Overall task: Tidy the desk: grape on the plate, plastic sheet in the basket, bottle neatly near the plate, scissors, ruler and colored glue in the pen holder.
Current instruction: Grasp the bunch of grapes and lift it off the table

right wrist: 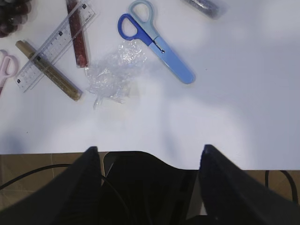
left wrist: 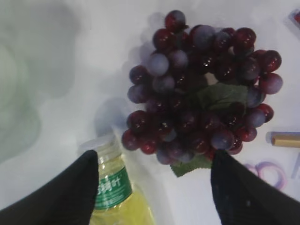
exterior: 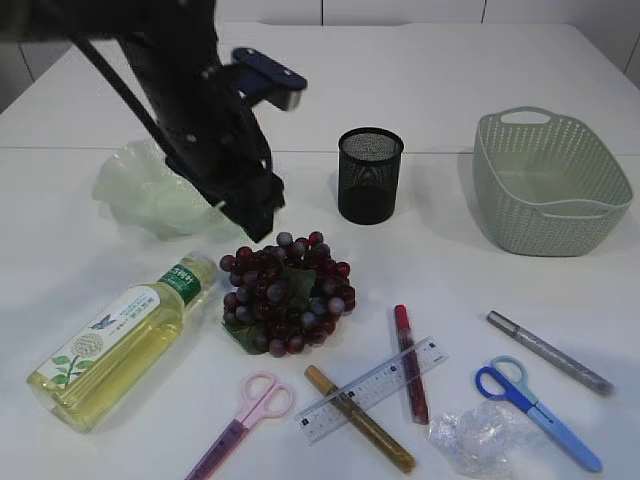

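Left wrist view: the left gripper [left wrist: 152, 187] is spread above the grape [left wrist: 201, 89]; the right gripper [right wrist: 149, 161] is spread too.

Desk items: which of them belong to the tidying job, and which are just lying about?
Belong to the job:
grape bunch, plate, bottle, plastic sheet, basket, pen holder, pink scissors, blue scissors, ruler, red glue, gold glue, silver glue.

Just lying about:
nothing visible.
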